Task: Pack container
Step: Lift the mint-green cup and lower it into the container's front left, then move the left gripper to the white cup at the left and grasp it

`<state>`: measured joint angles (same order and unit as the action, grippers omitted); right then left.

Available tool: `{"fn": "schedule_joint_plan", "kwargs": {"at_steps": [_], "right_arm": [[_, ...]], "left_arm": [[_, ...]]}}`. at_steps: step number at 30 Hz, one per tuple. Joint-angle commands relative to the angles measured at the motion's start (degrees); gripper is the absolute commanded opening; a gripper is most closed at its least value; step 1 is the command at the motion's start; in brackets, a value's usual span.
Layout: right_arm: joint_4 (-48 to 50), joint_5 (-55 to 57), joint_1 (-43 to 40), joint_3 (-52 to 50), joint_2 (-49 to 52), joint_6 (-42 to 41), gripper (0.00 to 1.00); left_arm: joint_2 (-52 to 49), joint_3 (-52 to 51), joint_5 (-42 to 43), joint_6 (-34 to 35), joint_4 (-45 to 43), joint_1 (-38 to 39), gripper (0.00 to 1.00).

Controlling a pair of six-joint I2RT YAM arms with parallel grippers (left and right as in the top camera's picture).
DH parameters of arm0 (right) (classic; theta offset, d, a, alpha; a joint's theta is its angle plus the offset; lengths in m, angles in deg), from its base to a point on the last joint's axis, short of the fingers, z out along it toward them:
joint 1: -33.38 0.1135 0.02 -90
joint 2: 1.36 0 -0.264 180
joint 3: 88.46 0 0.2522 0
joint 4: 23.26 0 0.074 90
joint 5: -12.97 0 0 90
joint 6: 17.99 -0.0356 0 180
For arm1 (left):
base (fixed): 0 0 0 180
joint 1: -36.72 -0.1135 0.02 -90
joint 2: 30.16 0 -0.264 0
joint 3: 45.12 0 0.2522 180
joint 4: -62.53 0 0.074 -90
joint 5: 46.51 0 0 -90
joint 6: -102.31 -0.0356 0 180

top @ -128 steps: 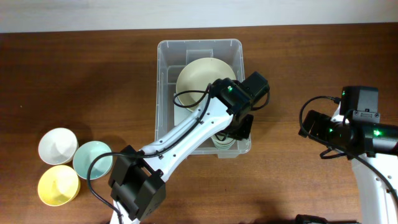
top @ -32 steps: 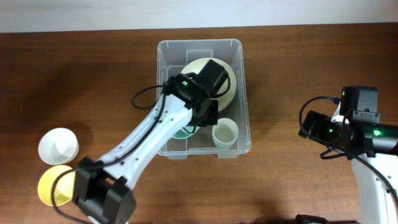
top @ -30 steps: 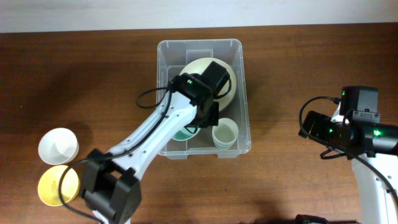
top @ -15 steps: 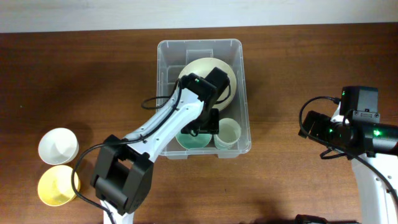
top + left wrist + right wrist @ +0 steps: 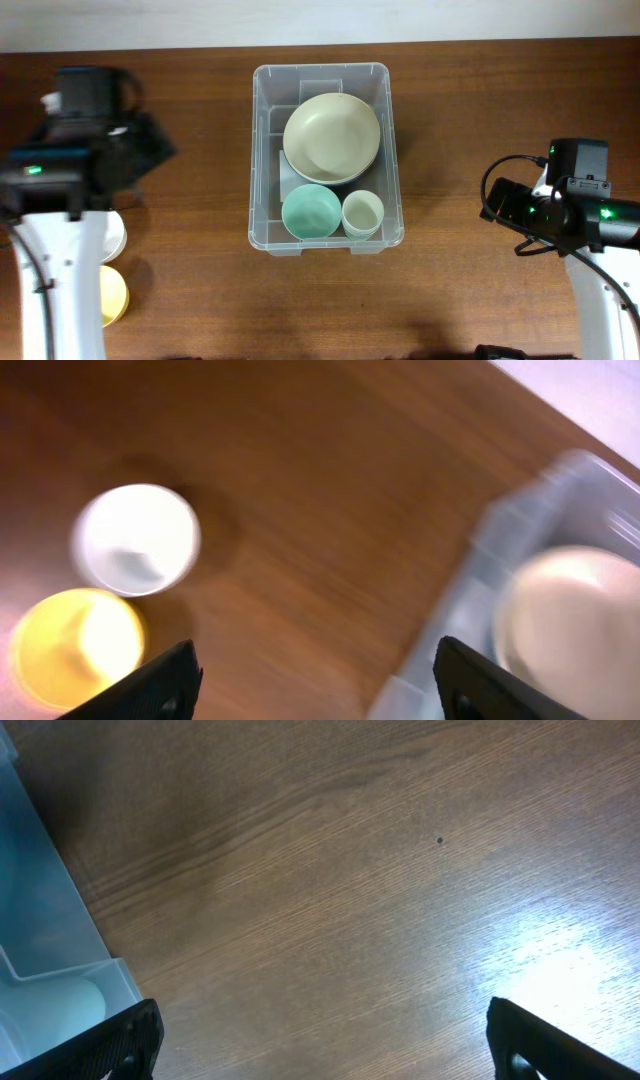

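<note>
Left claw [image 5: 320,695] hangs spread wide and empty over the table [image 5: 480,100], between the container [image 5: 262,150] at its centre and 2 loose bowls, a white bowl [image 5: 136,539] with a yellow bowl [image 5: 72,648] just beside it. The right claw [image 5: 325,1045] is likewise spread, holding nothing. A cream bowl [image 5: 331,137], teal bowl [image 5: 311,211] and pale cup [image 5: 363,213] crowd the container, so another bowl may land tilted, and pinching 1 could shove its neighbour.
</note>
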<state>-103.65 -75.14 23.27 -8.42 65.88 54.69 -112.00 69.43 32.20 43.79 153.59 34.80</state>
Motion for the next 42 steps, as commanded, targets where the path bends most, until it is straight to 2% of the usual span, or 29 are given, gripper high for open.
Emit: {"fn": "schedule_joint_plan", "kwargs": {"at_steps": [1,5,9,17,22,23,24,25,27,28,29,30,31,38,42], "right_arm": [[0.02,0.22,-0.42,-0.24,0.0,0.39,0.99],[0.0,0.22,-0.42,-0.24,0.0,0.39,0.99],[-0.02,0.22,-0.42,-0.24,0.0,0.39,0.99],[-0.07,0.24,-0.42,-0.24,0.0,0.39,0.99],[-0.04,0.24,-0.42,-0.24,0.0,0.39,0.99],[-0.02,0.24,-0.42,-0.24,0.0,0.39,0.99],[-0.02,0.24,-0.42,-0.24,0.0,0.39,0.99],[-0.02,0.24,-0.42,-0.24,0.0,0.39,0.99],[-0.02,0.24,-0.42,-0.24,0.0,0.39,0.99],[-0.02,0.24,-0.42,-0.24,0.0,0.39,0.99],[-0.02,0.24,-0.42,-0.24,0.0,0.39,0.99],[-0.02,0.24,-0.42,-0.24,0.0,0.39,0.99],[-0.02,0.24,-0.42,-0.24,0.0,0.39,0.99],[0.0,0.24,-0.42,-0.24,0.0,0.39,0.99],[-0.02,0.24,-0.42,-0.24,0.0,0.39,0.99]], "left_arm": [[-3.26,-2.84,-0.55,-4.33,0.04,-8.41,0.78],[-7.93,-8.79,0.98,-4.9,-3.63,-15.37,0.79],[-13.94,-12.81,2.86,-6.78,-7.93,-18.05,0.79],[-32.98,-13.38,2.93,-6.99,-10.03,-19.26,0.79],[-37.83,-13.38,2.91,-6.97,-10.56,-19.26,0.79],[-38.21,-13.38,2.91,-6.97,-10.91,-19.26,0.74],[-38.42,-13.4,2.93,-6.97,-11.13,-19.26,0.58],[-38.49,-13.4,2.93,-6.99,-11.32,-19.26,0.47],[-38.49,-13.4,2.95,-7.43,-12.02,-19.26,0.31],[-38.49,-13.4,3.08,-7.43,-12.22,-19.26,0.19],[-38.49,-13.4,3.32,-7.43,-12.22,-19.26,0.14],[-38.49,-13.4,4.0,-7.43,-12.22,-19.26,0.03],[-38.49,-13.4,4.44,-7.43,-12.22,-19.26,0.01],[-38.03,-12.68,7.8,-10.32,-12.79,-18.69,0.01],[-33.62,-10.84,11.34,-10.62,-12.17,-16.24,0.0]]}}
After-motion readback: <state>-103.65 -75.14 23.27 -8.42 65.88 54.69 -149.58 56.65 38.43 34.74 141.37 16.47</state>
